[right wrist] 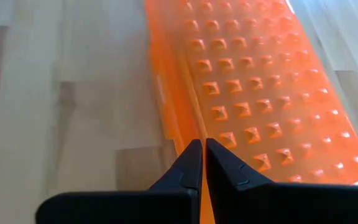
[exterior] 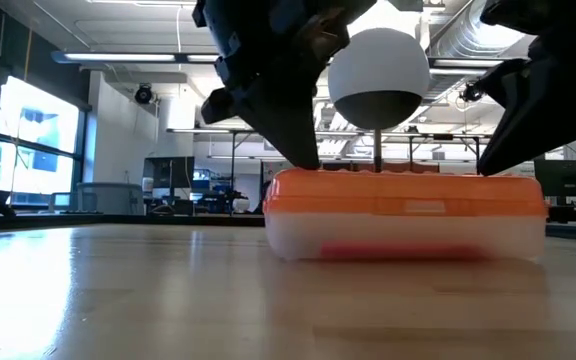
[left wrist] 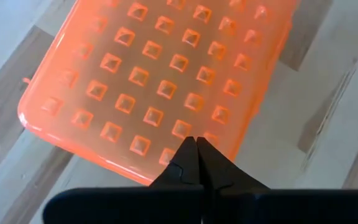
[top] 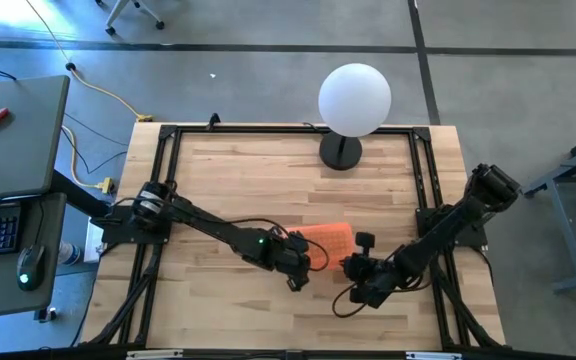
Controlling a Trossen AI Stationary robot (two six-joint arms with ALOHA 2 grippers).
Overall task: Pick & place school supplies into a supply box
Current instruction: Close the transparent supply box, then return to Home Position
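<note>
Two grippers are pressing in on the box (top: 328,240) from opposite ends, and both are showing their jaws brought together with nothing between them. The box is lying lid-up on the surface (top: 268,170), near its middle and well in front of the lamp (top: 354,100), its long axis running roughly from one arm towards the other, slightly tilted. The left gripper (left wrist: 196,146) is sitting over the lid's (left wrist: 160,68) left end, tips at or just above the textured orange; the low view suggests contact, though a hair of clearance cannot be ruled out. The right gripper (right wrist: 202,149) is hovering at the right end, its tips lying over the lid's long edge beside the seam. Neither arm is clearly nearer; each is covering its own end. Something pink-red (exterior: 398,250) is showing dimly through the clear lower wall, so at least one supply appears to be inside already. No loose supplies are showing on the surface in any view. Judgement: the lid is down, and the work looks to be at the closing or pressing stage. Any further push should go straight down, since a sideways load on a light plastic box could slide it along the wood.
</note>
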